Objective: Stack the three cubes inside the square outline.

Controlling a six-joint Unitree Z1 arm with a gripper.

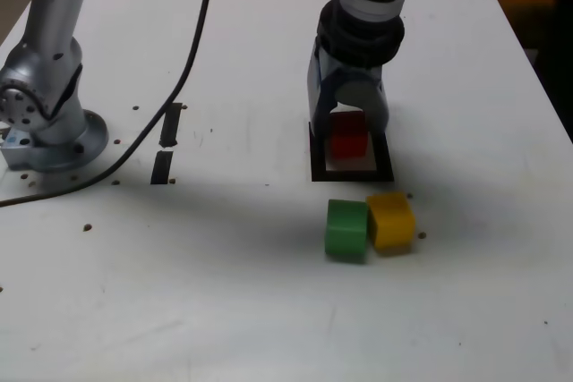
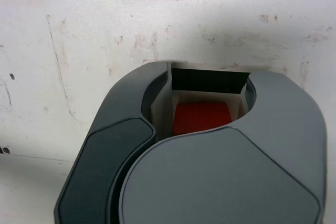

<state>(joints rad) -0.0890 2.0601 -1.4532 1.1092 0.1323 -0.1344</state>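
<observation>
The red cube [image 1: 348,138] rests inside the black square outline [image 1: 315,167], toward its far side. My gripper [image 1: 349,127] is lowered over it, a finger on each side of the cube. In the wrist view the red cube [image 2: 202,117] shows between the pale finger pads [image 2: 163,103] with a thin gap beside it, so the gripper [image 2: 205,111] looks open. The green cube [image 1: 346,230] and the yellow cube [image 1: 391,219] sit side by side and touching on the table, just in front of the outline.
Two short black strips [image 1: 166,145] lie at the exterior view's left. A second arm's base [image 1: 49,123] stands at the far left with a black cable [image 1: 192,60] trailing across the white table [image 1: 224,310].
</observation>
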